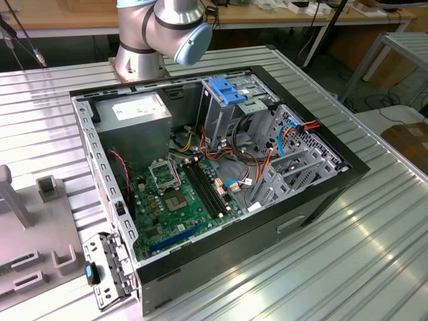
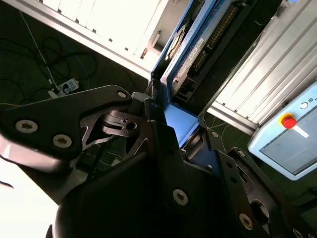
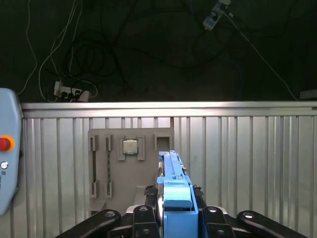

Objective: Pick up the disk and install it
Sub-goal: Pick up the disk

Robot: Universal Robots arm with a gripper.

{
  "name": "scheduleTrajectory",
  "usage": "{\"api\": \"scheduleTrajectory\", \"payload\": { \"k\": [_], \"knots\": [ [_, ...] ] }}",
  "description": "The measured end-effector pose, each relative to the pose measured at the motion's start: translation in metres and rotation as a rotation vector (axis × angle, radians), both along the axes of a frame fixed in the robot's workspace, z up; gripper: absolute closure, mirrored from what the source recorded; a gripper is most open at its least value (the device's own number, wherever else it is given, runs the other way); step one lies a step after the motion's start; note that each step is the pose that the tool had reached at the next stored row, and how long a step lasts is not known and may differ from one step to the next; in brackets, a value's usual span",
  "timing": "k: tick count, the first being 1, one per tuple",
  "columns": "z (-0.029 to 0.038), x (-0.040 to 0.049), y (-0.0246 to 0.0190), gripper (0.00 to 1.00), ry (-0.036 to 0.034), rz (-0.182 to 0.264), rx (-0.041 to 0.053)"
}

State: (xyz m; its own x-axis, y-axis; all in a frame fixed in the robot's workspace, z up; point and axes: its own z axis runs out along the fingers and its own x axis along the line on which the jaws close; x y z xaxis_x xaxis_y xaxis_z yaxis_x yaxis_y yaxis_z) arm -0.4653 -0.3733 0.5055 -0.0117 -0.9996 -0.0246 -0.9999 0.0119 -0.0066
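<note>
Open case (image 1: pixel 314 200): where you can pass
You can come down freely over the motherboard (image 1: pixel 187 194). The power supply (image 1: pixel 130 110) fills the case's corner at the exterior view's upper left, the drive cage (image 1: pixel 221 120) with its light-blue bracket (image 1: pixel 229 90) stands beside it, and loose cables (image 1: pixel 257 167) cross between cage and board. Below the gripper (image 3: pixel 177 218) clamped on the disk (image 3: pixel 173 183), a grey fixture plate (image 3: pixel 130 163) lies on the table (image 3: pixel 247 148).
</note>
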Motion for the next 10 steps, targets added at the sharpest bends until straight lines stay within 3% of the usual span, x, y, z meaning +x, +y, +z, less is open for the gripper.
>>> {"api": "scheduleTrajectory", "payload": {
  "k": [10],
  "knots": [
    [0.0148,0.0,0.0,0.63,0.0008,0.0,0.0]
  ]
}}
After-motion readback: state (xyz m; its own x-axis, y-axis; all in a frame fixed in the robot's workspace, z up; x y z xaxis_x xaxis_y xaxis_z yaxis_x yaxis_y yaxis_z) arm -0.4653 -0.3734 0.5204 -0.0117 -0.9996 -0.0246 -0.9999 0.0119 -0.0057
